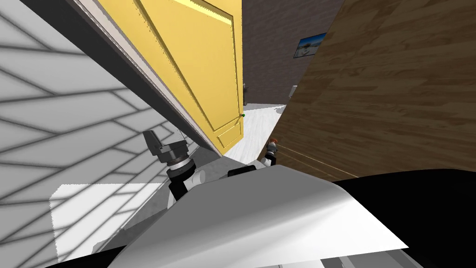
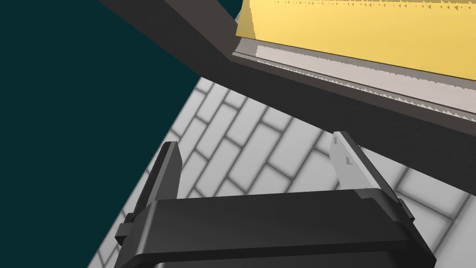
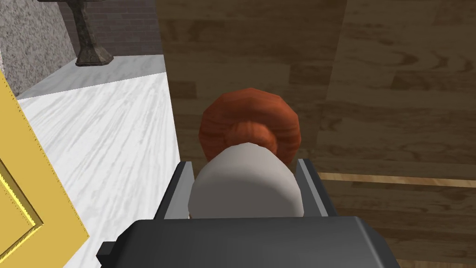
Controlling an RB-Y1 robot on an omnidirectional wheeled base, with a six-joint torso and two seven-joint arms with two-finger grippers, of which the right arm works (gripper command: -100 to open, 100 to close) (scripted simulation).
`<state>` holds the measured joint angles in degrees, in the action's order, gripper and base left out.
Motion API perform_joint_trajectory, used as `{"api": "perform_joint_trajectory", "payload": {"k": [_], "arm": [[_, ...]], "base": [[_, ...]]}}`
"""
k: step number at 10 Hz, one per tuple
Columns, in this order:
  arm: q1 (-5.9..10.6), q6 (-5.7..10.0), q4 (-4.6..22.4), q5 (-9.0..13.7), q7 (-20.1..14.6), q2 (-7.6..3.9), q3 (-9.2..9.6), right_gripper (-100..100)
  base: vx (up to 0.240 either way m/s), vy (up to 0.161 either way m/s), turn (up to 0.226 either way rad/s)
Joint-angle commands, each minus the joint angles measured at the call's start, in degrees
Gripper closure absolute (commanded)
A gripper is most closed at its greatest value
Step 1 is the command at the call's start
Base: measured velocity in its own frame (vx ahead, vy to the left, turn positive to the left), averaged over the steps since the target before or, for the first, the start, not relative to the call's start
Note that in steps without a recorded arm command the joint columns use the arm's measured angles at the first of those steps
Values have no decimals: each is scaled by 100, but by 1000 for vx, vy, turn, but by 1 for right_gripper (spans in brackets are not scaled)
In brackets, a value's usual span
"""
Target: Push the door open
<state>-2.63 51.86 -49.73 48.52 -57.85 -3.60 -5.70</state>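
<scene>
The yellow panelled door [image 1: 200, 60] stands swung partly open ahead of me, and its free edge carries a small green mark [image 1: 242, 115]. My left gripper [image 1: 151, 139] is open beside the dark door frame [image 1: 116, 60], at the door's hinge side. In the left wrist view its fingers [image 2: 346, 160] point at a white tiled wall [image 2: 241, 149] below the frame and the door's yellow edge [image 2: 372, 32]. My right gripper [image 3: 246, 186] is shut on a light grey cylinder with a reddish-brown rounded top [image 3: 248, 121], held close to a brown wooden wall [image 3: 395, 93]; the door [image 3: 28, 186] is on its other side.
White marble floor [image 1: 258, 130] runs through the gap between the door and the wooden wall [image 1: 395, 93]. A dark brick wall with a picture [image 1: 309, 45] closes the far end. A dark stand's foot [image 3: 93, 53] rests on the floor beyond. A black area [image 1: 418, 209] lies at lower right.
</scene>
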Motion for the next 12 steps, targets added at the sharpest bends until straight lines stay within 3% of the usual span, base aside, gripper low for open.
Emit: {"api": "perform_joint_trajectory", "payload": {"k": [1,2,12], "arm": [[54,151,130,112,-40,-101,-192,100],[54,151,130,112,-40,-101,-192,100],[52,230,184,589,92,-97,-817,100]], "base": [[177,-60,-67],[146,-53,-36],[200,-49,-67]]}}
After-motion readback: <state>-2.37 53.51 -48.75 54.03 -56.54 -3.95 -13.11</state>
